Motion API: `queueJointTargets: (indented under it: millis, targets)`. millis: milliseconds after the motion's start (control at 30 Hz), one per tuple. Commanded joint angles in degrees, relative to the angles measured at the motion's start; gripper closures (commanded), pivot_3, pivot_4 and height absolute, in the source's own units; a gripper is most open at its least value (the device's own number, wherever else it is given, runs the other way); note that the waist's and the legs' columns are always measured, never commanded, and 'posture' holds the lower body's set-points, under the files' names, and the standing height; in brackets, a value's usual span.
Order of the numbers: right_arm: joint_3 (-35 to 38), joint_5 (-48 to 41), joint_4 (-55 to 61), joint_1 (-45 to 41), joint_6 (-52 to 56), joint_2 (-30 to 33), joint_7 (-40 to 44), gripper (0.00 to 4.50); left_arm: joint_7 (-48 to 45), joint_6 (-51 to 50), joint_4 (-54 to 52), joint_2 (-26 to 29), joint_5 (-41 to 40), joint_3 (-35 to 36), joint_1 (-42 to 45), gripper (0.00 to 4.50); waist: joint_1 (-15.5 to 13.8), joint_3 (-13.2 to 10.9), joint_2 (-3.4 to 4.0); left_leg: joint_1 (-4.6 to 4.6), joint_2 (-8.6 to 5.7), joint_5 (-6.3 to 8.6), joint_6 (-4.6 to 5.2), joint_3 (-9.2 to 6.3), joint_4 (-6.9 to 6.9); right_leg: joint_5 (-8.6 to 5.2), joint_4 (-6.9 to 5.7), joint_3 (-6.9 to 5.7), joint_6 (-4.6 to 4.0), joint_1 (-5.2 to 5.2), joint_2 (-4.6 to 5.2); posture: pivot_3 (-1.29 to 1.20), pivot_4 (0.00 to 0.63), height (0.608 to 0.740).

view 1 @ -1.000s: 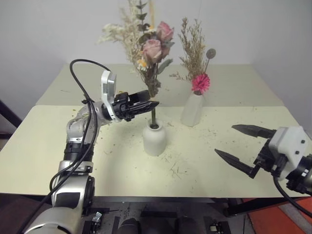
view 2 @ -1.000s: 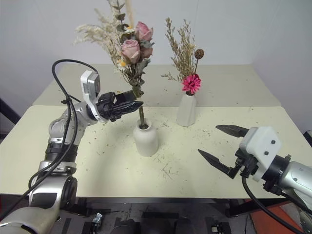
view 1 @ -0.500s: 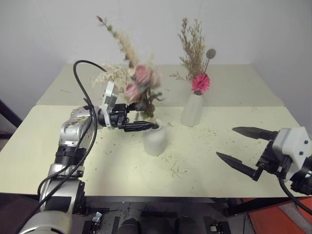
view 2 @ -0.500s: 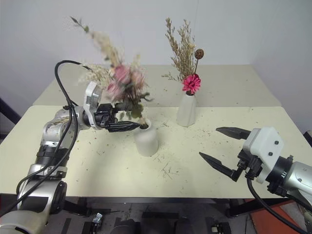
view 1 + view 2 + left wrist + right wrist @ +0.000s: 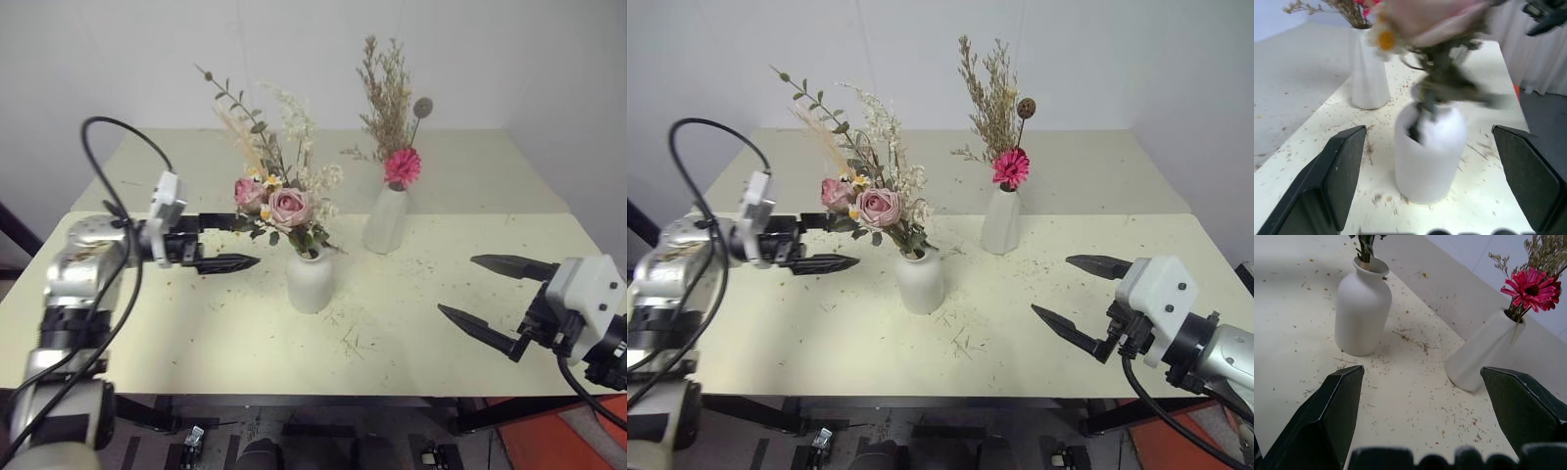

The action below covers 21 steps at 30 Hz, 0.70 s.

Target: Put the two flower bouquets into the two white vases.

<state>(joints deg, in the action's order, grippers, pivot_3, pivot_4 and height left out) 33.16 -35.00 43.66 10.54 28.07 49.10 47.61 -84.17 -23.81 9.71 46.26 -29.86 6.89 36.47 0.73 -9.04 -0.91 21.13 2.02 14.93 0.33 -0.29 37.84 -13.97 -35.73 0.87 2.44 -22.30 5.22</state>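
Rose bouquet (image 5: 279, 201) upright in round vase (image 5: 310, 280) at frame centre, magenta bouquet (image 5: 402, 164) in cone vase (image 5: 386, 221) upper right; left end effector (image 5: 227, 250) spread, empty, just left of the round vase; right end effector (image 5: 487, 299) spread, lower right.

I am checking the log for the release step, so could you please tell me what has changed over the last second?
The left gripper let go of the pale pink rose bouquet, which dropped deeper into the short round white vase and now leans left; the gripper then drew back to the left, open. The right gripper, the magenta flower bouquet and its tall slim white vase stayed as they were.
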Motion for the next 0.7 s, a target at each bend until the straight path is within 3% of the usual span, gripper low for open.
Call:
queueJointTargets:
  millis: [33,333,700]
  targets:
    - [3.6,0.0,-1.1,0.2,-2.1,1.0,1.9,0.0,1.6,-1.4,-6.3,3.6,-2.6,4.9,-3.9,0.03,0.0,0.0,0.0,0.0,0.0,0.0,0.0,0.0,0.0,0.0,0.0,0.0,0.0,0.0,0.0,0.0,0.15,0.74]
    - [12.7,-2.3,-7.7,1.5,-2.9,3.1,10.0,0.0,5.8,-2.8,-11.4,11.1,-4.4,14.1,-11.0,0.03,-0.1,0.0,-0.01,-0.02,0.03,0.01,0.0,0.03,-0.02,-0.02,0.0,-0.03,-0.02,0.01,0.01,0.0,0.15,0.74]
    - [9.3,0.5,-13.5,-1.5,-6.4,3.6,10.0,0.0,8.3,2.1,-9.0,11.8,-2.9,15.3,-11.8,0.03,0.2,0.0,-0.01,-0.05,0.04,0.01,0.0,0.08,-0.06,-0.02,-0.02,0.02,-0.03,0.01,0.0,0.0,0.15,0.74]
